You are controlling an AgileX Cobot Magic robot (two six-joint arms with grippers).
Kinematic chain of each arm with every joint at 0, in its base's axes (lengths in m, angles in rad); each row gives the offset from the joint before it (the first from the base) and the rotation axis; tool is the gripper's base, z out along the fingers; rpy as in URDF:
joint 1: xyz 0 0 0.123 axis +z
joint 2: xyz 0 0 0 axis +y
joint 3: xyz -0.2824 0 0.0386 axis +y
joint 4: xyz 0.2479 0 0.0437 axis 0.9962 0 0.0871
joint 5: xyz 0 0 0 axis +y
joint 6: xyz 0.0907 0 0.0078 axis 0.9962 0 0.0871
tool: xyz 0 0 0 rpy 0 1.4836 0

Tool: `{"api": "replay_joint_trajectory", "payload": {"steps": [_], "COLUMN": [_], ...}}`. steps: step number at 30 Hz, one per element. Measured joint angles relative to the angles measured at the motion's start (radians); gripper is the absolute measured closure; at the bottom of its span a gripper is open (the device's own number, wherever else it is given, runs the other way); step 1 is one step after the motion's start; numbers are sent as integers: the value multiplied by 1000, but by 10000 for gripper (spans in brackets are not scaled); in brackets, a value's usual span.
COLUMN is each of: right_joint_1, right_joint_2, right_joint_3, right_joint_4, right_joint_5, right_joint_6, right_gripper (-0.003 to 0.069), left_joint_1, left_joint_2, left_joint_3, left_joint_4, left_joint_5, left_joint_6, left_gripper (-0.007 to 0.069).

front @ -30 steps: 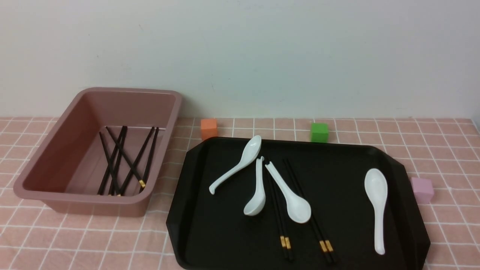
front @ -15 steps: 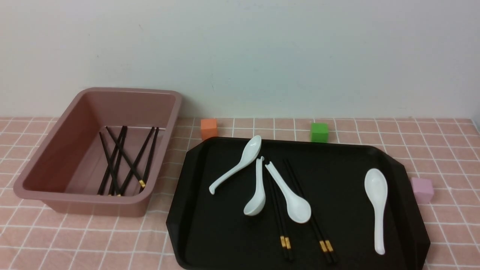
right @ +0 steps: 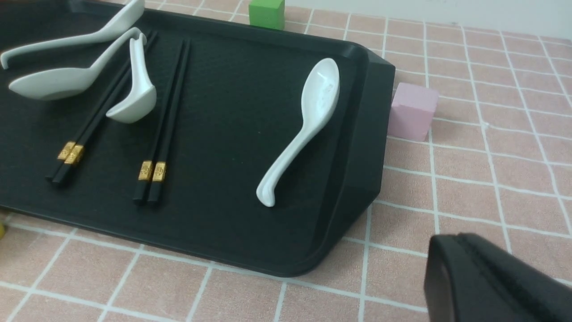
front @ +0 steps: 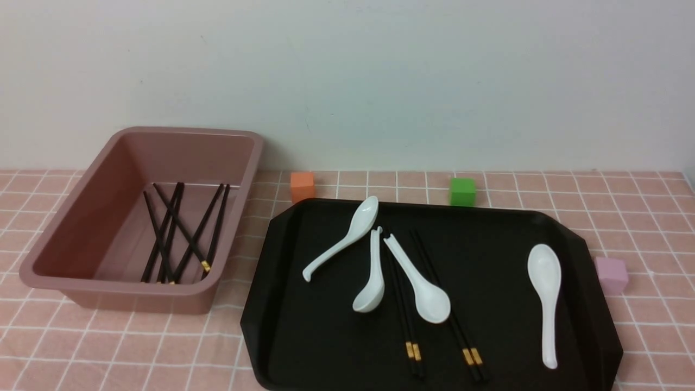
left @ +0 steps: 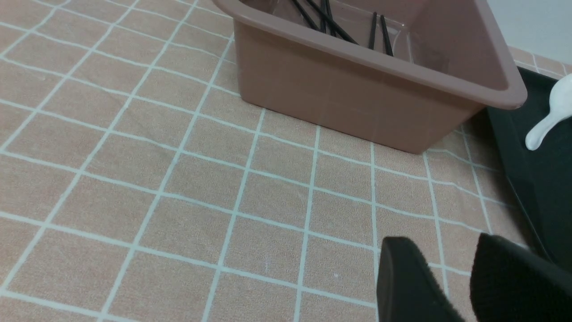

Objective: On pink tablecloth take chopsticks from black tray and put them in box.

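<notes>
chopsticks point(front: 408, 304) on black tray point(front: 304, 336), 2 pairs btwn white spoons point(front: 421, 282)

No lettering, label, brand mark, number or sign is legible on any surface across the three camera views.

A: The black tray point(front: 304, 336) looks matt, finely textured plastic; the box point(front: 81, 228) smooth plastic.

B: White spoons point(front: 544, 282) gleam like glazed ceramic. The pink tablecloth point(left: 134, 179) is soft woven cloth.
</notes>
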Motion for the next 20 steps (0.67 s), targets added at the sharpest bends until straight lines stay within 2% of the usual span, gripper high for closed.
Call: {"api": "replay_joint_trajectory", "payload": {"steps": [20], "right_joint_1": [0], "right_joint_2": [0], "right_joint_3": [0], "right_joint_4": [2], "right_joint_5": [0], "right_joint_6": [-1], "right_gripper": [641], "left_joint_1": [0], "left_joint_2": [0], "left_joint_3": [0], "left_joint_4": [0], "left_joint_5": [0], "left_joint_6": [0], "left_gripper": [386]}}
